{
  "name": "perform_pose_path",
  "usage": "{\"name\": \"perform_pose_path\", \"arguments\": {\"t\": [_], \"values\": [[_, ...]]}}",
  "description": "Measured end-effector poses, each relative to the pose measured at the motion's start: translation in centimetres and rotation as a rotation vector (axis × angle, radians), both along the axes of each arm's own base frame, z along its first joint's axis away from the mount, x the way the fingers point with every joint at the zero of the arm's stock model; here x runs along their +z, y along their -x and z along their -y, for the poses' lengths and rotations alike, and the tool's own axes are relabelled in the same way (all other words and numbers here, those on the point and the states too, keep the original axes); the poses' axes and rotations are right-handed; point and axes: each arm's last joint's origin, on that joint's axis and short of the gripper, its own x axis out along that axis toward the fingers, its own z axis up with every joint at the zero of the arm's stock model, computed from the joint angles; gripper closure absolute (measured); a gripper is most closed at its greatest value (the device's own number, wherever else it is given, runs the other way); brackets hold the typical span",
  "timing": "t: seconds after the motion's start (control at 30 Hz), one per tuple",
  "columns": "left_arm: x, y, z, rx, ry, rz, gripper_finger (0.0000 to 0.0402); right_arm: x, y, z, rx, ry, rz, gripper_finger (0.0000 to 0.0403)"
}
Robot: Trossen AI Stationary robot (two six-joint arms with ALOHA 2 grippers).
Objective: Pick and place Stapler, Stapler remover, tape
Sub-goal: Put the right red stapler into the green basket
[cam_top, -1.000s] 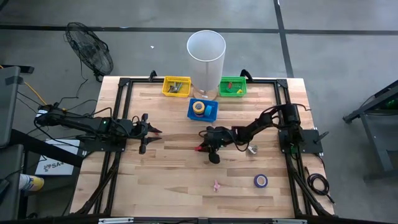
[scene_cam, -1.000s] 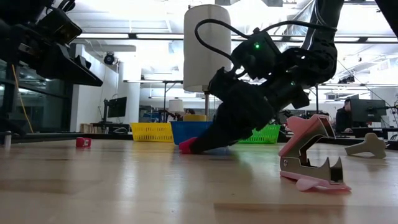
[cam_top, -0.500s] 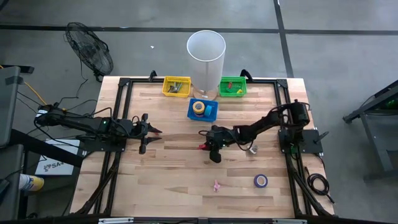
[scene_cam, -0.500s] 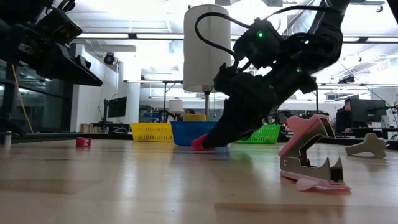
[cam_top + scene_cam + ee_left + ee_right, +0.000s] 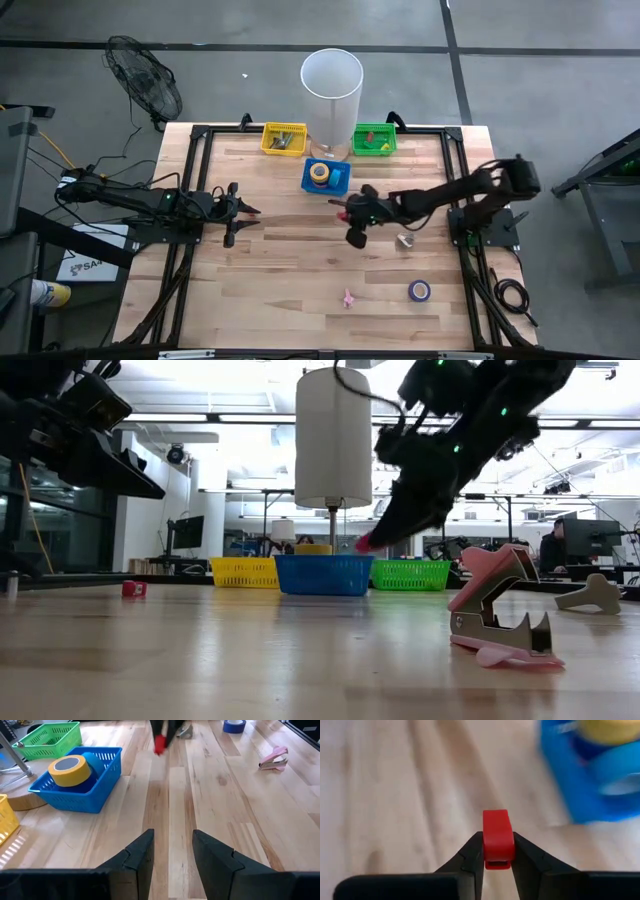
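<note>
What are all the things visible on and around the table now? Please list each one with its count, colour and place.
Small stapler: 1, red, held in the air near the blue basket.
Staple remover: 1, pink, near front edge of table.
Staple remover: 1, grey, right of centre.
Tape roll: 1, blue, front right of table.
Tape roll: 1, yellow, inside blue basket.
Blue basket: 1, back centre.
Yellow basket: 1, back, left of the cylinder.
Green basket: 1, back, right of the cylinder.
Cylinder: 1, white, back edge on a stand.
Small block: 1, red, seen on table in low view.
Fan: 1, black, floor beyond left corner.
Left gripper: open, waiting at left side.
Right gripper: shut on small stapler.
</note>
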Motion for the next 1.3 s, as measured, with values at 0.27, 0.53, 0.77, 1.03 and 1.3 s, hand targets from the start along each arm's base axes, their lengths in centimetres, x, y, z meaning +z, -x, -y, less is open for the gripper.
{"name": "perform_pose_path", "arguments": {"t": [0.27,0.53,0.77,1.03,1.3], "values": [[0.0,0.0,0.0,0.000,0.000,0.001,0.0270,3.1,2.5,2.3,-0.253,0.222,-0.027,0.0331],[0.0,0.0,0.0,0.000,0.001,0.001,0.0270,3.2,3.2,7.4,-0.505,0.374,-0.073,0.0329],[0.0,0.0,0.0,0.000,0.001,0.002,0.0270,3.3,4.8,12.6,-0.678,0.359,-0.087,0.0328],[0.0,0.0,0.0,0.000,0.000,0.002,0.0270,3.3,7.1,17.3,-0.830,0.246,-0.052,0.0328],[0.0,0.0,0.0,0.000,0.001,0.002,0.0270,3.5,8.5,19.7,-0.846,0.142,0.024,0.0328]]}}
